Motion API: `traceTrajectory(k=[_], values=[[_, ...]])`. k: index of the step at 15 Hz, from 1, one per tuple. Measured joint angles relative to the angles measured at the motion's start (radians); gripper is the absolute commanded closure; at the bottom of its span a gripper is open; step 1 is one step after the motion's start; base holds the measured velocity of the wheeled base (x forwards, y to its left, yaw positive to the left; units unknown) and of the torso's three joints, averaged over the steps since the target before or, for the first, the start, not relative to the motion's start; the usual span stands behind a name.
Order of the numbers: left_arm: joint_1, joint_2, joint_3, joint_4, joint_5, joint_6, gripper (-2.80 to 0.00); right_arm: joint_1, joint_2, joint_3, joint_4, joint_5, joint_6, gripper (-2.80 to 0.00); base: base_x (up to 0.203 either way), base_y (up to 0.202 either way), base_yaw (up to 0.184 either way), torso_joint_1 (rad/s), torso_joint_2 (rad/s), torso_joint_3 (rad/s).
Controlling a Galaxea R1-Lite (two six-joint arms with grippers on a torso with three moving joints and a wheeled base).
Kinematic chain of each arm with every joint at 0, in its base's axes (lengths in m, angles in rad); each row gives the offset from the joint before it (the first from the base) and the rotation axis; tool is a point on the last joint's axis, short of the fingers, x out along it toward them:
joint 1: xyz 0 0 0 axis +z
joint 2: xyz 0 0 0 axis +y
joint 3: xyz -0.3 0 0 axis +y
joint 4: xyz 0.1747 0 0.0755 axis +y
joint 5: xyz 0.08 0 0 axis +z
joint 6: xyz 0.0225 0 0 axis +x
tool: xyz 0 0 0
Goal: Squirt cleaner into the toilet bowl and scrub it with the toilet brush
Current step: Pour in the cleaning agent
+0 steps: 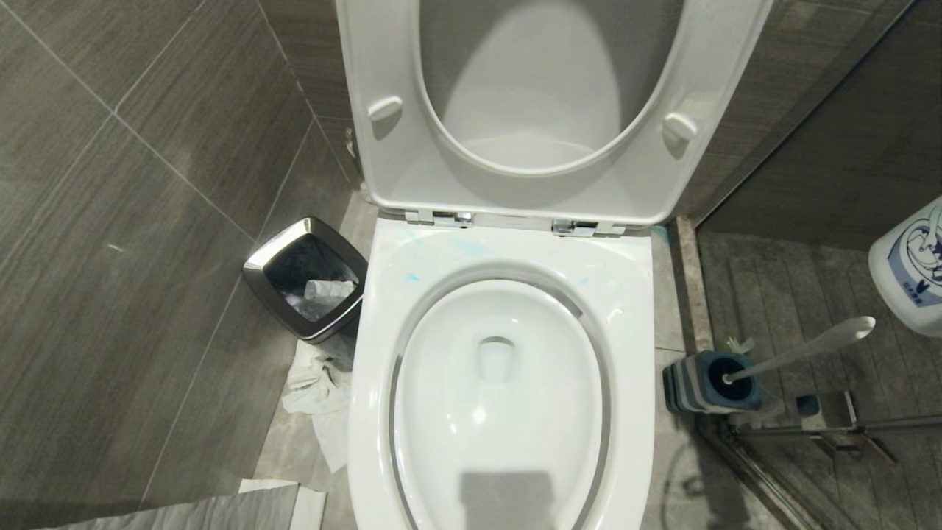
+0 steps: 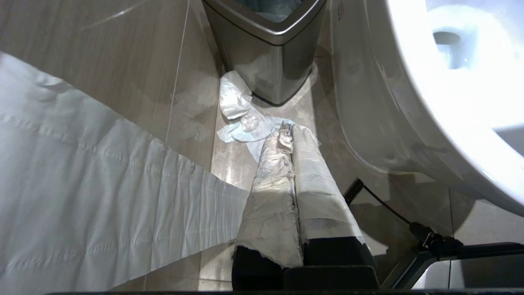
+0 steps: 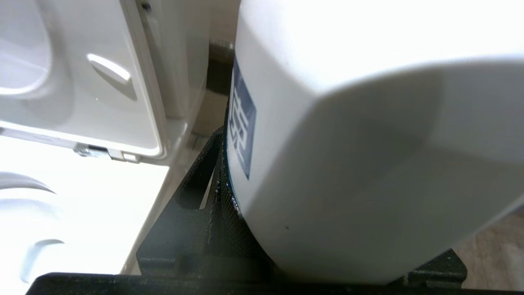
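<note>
One white plastic cleaner bottle (image 3: 368,143) with a blue label sits clamped in the right gripper (image 3: 254,229), half-spread jaws, beside the glossy white ceramic toilet bowl (image 1: 625,294); the left gripper (image 2: 292,135) is closed, empty. Squirting seems next: swing the bottle over the basin.

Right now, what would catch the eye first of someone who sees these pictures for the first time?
The white toilet bowl fills the middle of the head view, seat raised, with pale blue smears on its back rim. On its right the brush leans in its blue holder; on its left stands a chrome bin with crumpled paper on the floor. The right gripper holds a white bottle.
</note>
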Motion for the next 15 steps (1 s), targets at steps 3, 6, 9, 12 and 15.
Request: traceTrajectory(k=[3, 6, 9, 12, 15], values=[[0.0, 0.0, 0.0, 0.0, 0.001, -0.001, 0.0, 0.0, 0.003, -0.011, 0.035, 0.0, 0.0, 0.0, 0.0, 0.0, 0.0, 0.003, 0.0, 0.06], [0.0, 0.0, 0.0, 0.0, 0.001, -0.001, 0.0, 0.008, 0.019, -0.02, 0.096, 0.0, -0.048, 0.0, 0.0, 0.0, 0.0, 0.0, 0.0, 0.0], [0.0, 0.0, 0.0, 0.0, 0.001, 0.0, 0.0, 0.083, 0.053, -0.028, 0.094, -0.008, -0.104, 0.0, 0.0, 0.0, 0.0, 0.0, 0.0, 0.0], [0.0, 0.0, 0.0, 0.0, 0.001, 0.0, 0.0, 0.21, 0.096, -0.036, 0.092, -0.068, -0.153, 0.0, 0.0, 0.0, 0.0, 0.0, 0.0, 0.0], [0.0, 0.0, 0.0, 0.0, 0.001, 0.005, 0.0, 0.355, 0.148, -0.052, 0.09, -0.161, -0.182, 0.0, 0.0, 0.0, 0.0, 0.0, 0.0, 0.0]])
